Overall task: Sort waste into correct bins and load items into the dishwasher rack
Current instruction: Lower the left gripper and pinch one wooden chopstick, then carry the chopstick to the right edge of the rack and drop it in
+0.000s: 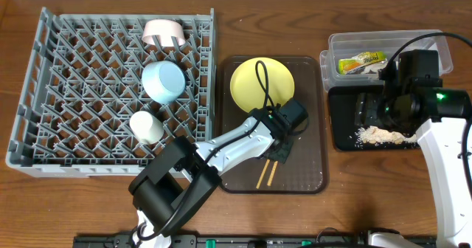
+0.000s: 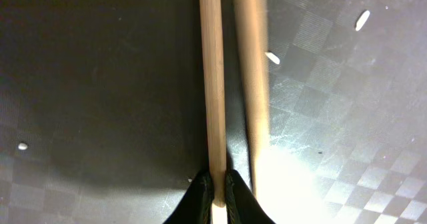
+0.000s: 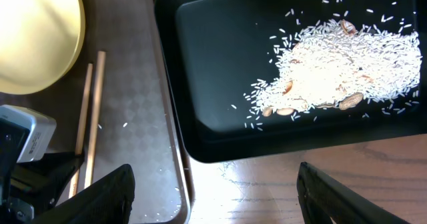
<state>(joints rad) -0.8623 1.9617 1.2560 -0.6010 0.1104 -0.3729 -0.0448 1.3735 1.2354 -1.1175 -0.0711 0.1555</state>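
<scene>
Chopsticks (image 2: pixel 213 84) lie side by side on the near part of the brown tray (image 1: pixel 306 159), on the near side of the yellow-green plate (image 1: pixel 247 82), which sits on the far half of the same tray. Left gripper (image 2: pixel 219 196) is down at tray level, with its fingers pressed onto one stick (the other lies just beside it, outside the pinch). A few loose rice grains (image 2: pixel 362 19) are scattered on the tray surface around them.

Right gripper (image 3: pixel 215 174) is spread wide and holds nothing. It hangs over the near edge of the black tray (image 3: pixel 213 64), at the right of the scene. A rice pile (image 3: pixel 333 57) with some brownish bits mixed in lies inside that tray, toward its right side.

The snack wrapper (image 1: pixel 361 61) sits in the clear tub (image 1: pixel 339 45), just beyond the black tray.

The dishwasher rack (image 1: pixel 66 93) is at far left. It holds the whitish-pink bowl (image 1: pixel 163 32) at its far edge, the light blue bowl (image 1: pixel 162 80) in the middle, and the white cup (image 1: pixel 147 127) nearer.
</scene>
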